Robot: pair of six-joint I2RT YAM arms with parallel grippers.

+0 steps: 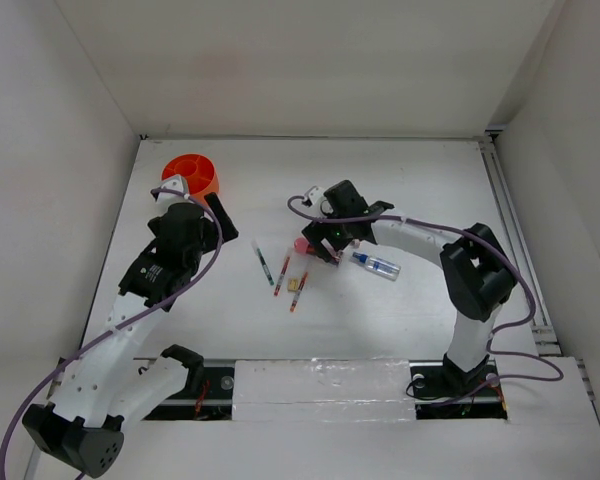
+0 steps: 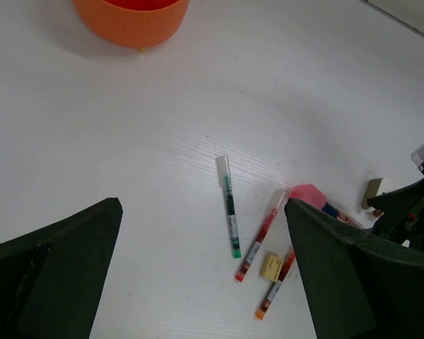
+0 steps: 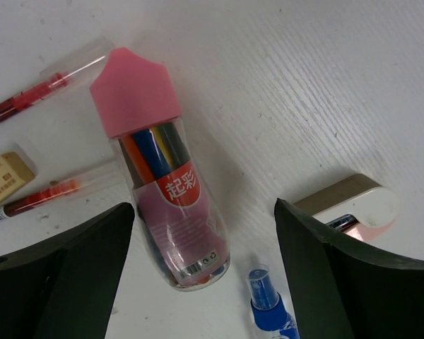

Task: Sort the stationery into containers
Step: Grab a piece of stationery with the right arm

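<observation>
The pink-capped tube [image 3: 166, 191] lies flat on the table, its lower half between the fingers of my right gripper [image 3: 205, 206]. That gripper is open and touches nothing. From above, it [image 1: 325, 245] hangs over the tube [image 1: 302, 243]. A clear blue-capped tube [image 1: 377, 265] lies just to its right. A dark pen [image 2: 230, 208], two red pens [image 2: 261, 234] [image 2: 275, 286] and a small tan eraser [image 2: 270, 265] lie together mid-table. My left gripper [image 1: 202, 205] is open and empty, held high beside the orange tub [image 1: 191, 175].
A white-and-tan piece [image 3: 350, 205] lies just beyond my right gripper's right finger. White walls close in the table at the back and on both sides. Purple cables trail along both arms.
</observation>
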